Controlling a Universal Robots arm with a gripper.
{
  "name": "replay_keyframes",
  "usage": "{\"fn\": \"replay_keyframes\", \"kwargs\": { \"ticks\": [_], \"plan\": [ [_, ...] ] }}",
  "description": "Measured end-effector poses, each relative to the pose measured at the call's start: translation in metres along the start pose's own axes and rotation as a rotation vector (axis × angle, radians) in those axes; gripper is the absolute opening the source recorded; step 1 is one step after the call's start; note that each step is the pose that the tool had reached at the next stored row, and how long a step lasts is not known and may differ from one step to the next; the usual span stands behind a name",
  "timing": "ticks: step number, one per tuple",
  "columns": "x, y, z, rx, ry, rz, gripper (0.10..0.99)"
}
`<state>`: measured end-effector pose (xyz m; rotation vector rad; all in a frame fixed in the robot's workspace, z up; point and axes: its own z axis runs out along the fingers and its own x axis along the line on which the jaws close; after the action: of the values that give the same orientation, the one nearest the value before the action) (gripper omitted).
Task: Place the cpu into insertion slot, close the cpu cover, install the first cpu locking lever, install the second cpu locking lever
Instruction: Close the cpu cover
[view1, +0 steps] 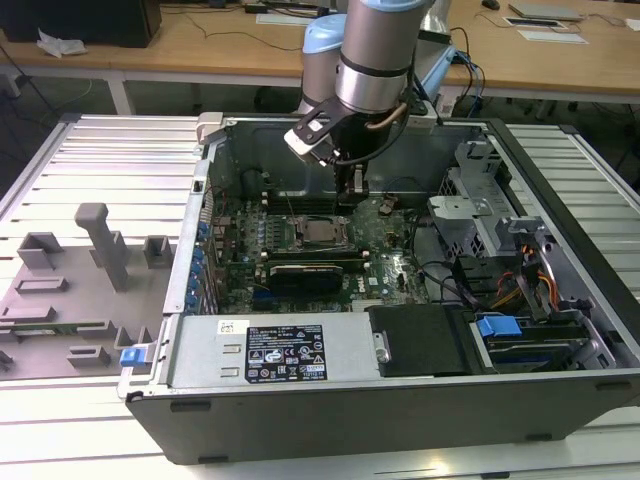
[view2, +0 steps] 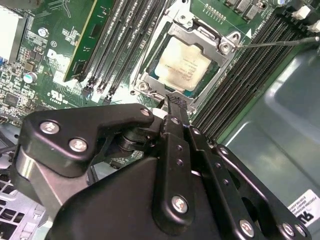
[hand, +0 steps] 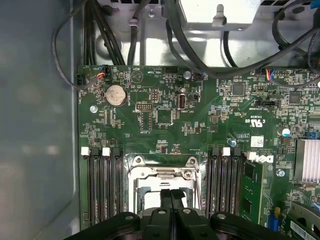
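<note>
cpu (view2: 182, 62) sits under lowered cpu cover (view2: 200, 36), pincer (view1: 352, 188) pinched shut and empty at cpu's 1 o'clock in exterior view; lever step seems in hand, needing steady push on locking lever (view2: 280, 42).

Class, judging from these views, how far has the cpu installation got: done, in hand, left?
Done: the cpu lies in the insertion slot with the cpu cover closed over it. In hand: the gripper, shut, hovers at the slot's edge. Left: one lever rod juts out sideways, apparently unlatched.
</note>
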<state>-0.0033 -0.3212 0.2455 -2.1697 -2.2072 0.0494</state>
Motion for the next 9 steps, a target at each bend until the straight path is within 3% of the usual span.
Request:
{"fn": "replay_keyframes", "kwargs": {
  "ticks": [2,7,9],
  "plan": [
    [0.0000,-0.0021,0.0015,-0.009,-0.0001,-0.004,0.106],
    [0.0001,-0.0091,0.0044,-0.041,0.0002,-0.010,0.106],
    [-0.0002,-0.0134,0.0052,-0.046,0.0008,-0.010,0.106]
  ]
}}
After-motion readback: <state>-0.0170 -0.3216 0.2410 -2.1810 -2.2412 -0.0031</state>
